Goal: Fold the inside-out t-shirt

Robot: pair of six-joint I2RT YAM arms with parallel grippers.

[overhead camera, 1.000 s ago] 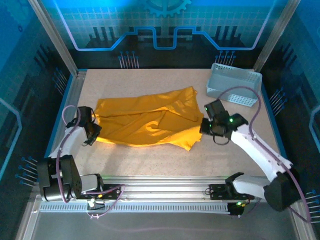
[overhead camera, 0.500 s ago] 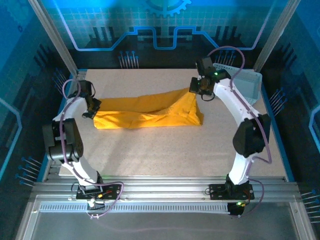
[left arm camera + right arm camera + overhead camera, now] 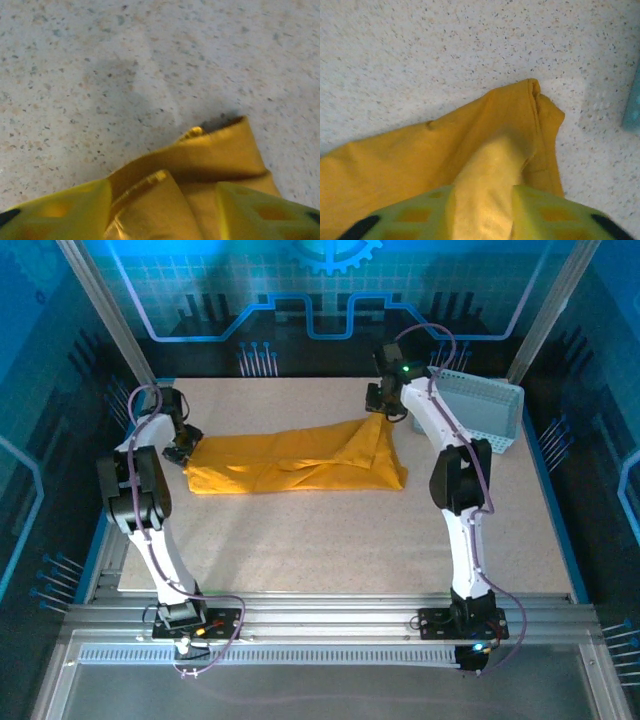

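The inside-out t-shirt (image 3: pixel 300 462), mustard yellow, lies as a long folded band across the far half of the table. My left gripper (image 3: pixel 185 440) sits at its left end. In the left wrist view its fingers (image 3: pixel 55 212) stand wide apart, open, with a folded hem of the t-shirt (image 3: pixel 200 155) lying between them (image 3: pixel 165 205). My right gripper (image 3: pixel 381 406) is at the shirt's far right corner. In the right wrist view it is open (image 3: pixel 482 205), and a raised ridge of the t-shirt (image 3: pixel 490 170) stands in the gap between its fingers (image 3: pixel 555 212).
A light blue perforated basket (image 3: pixel 482 412) stands at the far right, just beyond my right gripper; its edge (image 3: pixel 633 107) is close by in the right wrist view. Speckled tabletop (image 3: pixel 320 540) stretches from the shirt to the near rail. Metal frame posts (image 3: pixel 110 310) flank the table.
Both arms carried the shirt's near edge to the far side, folding it into a narrower band. Both grippers, shut on the cloth before, have now spread their jaws.
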